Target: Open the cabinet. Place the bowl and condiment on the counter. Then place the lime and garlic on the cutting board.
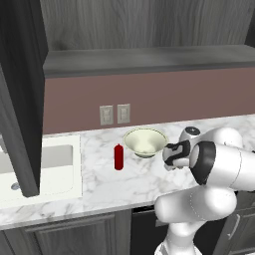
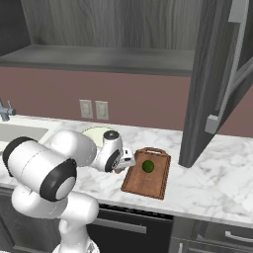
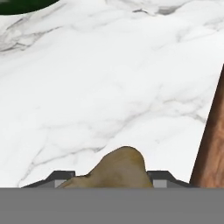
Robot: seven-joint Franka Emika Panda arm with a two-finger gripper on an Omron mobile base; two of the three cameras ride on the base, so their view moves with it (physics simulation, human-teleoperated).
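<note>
The cabinet stands open, its doors (image 1: 20, 99) (image 2: 207, 84) swung out over the counter (image 1: 99, 184). On the counter sit the cream bowl (image 1: 145, 141) (image 2: 94, 132) and, left of it, the upright red condiment (image 1: 118, 157). The lime (image 2: 147, 166) rests on the cutting board (image 2: 153, 185). My gripper (image 2: 120, 168) is low over the marble just left of the board, beside the bowl. In the hand view the tan garlic (image 3: 116, 168) fills the gap between the fingertips (image 3: 61, 177) of the gripper (image 3: 113, 180), which is shut on it. The board's edge (image 3: 214, 144) shows at the right.
A white sink (image 1: 50, 164) is set into the counter at the left, with a faucet (image 2: 5, 111) behind it. Two wall outlets (image 1: 114, 114) sit above the bowl. The right cabinet door hangs low beside the board. Dark lower cabinets (image 1: 74, 234) run below.
</note>
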